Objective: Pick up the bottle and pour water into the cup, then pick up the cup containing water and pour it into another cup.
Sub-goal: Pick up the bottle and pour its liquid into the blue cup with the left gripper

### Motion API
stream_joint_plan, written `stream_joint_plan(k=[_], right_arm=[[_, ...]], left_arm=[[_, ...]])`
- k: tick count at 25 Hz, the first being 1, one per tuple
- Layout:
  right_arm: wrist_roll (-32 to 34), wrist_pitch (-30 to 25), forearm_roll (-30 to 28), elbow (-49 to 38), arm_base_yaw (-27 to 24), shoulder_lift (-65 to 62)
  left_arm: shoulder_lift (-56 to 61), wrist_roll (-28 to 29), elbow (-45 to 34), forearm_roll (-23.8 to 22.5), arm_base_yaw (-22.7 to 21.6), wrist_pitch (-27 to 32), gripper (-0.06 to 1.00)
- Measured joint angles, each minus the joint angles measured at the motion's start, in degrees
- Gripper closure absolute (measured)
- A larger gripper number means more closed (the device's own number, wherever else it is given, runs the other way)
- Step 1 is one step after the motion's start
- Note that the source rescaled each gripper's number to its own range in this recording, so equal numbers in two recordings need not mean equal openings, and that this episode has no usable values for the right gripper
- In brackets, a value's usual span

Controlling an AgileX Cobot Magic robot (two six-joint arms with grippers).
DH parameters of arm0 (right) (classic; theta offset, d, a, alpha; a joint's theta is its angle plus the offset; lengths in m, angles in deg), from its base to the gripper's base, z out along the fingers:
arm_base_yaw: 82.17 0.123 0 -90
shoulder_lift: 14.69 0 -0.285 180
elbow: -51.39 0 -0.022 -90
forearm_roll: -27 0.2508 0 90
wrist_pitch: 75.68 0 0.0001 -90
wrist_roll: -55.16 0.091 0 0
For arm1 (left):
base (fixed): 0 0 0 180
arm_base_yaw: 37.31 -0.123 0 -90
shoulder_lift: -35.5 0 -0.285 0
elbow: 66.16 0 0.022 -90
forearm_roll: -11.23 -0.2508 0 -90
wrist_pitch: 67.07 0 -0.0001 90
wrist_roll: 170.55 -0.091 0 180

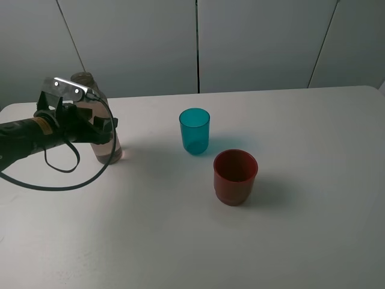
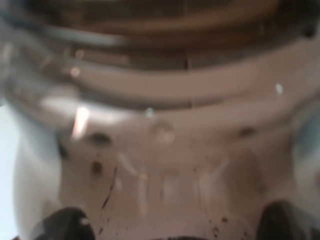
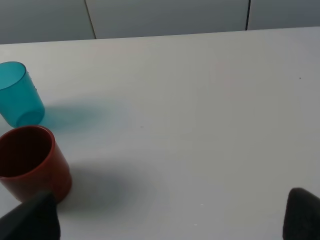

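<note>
- A tall, slim bottle (image 1: 110, 149) of clear plastic with a brownish-grey tint stands on the left of the table, near its back edge. Its narrow neck has no cap.
- The left gripper (image 1: 99, 127) reaches in from the left with its dark fingers either side of the bottle's middle. Up close, the glossy, ridged plastic (image 2: 165, 100) fills that wrist camera's view in a blur, so I cannot tell whether the pads actually press on it.
- A loose black cable (image 1: 60, 183) loops below that arm.
- A small translucent teal cup (image 1: 194, 130), smooth and straight-sided, stands upright near the middle of the table, well apart from the bottle.
- An opaque red-brown cup (image 1: 235, 176), wider and squatter with a stepped ridge low down, stands just beside it, nearer the front, not touching.
- The right gripper (image 3: 165, 227) is above the table, apart from both cups, its fingers spread wide with nothing between them.
- The table (image 1: 313, 211) is matte white. Pale grey wall panels (image 1: 258, 42) with thin seams stand behind it.
</note>
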Motion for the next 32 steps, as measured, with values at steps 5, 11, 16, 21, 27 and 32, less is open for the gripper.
stream_joint_plan(k=[5, 11, 16, 21, 27, 32], right_arm=[[0.0, 0.0, 0.0, 0.0, 0.0, 0.0], [0.0, 0.0, 0.0, 0.0, 0.0, 0.0], [0.0, 0.0, 0.0, 0.0, 0.0, 0.0], [0.0, 0.0, 0.0, 0.0, 0.0, 0.0], [0.0, 0.0, 0.0, 0.0, 0.0, 0.0], [0.0, 0.0, 0.0, 0.0, 0.0, 0.0]], left_arm=[[2.47, 0.0, 0.81, -1.53, 0.0, 0.93, 0.92], [4.48, 1.98, 7.17, -6.5, 0.0, 6.89, 0.92], [4.48, 2.63, 14.77, -9.73, 1.85, 15.24, 0.92], [4.48, 0.53, 21.77, -11.22, 4.75, 21.69, 0.92], [4.48, -2.09, 28.85, -14.21, 7.55, 30.26, 0.92], [3.2, -2.43, 31.67, -16.18, 9.3, 30.89, 0.92]])
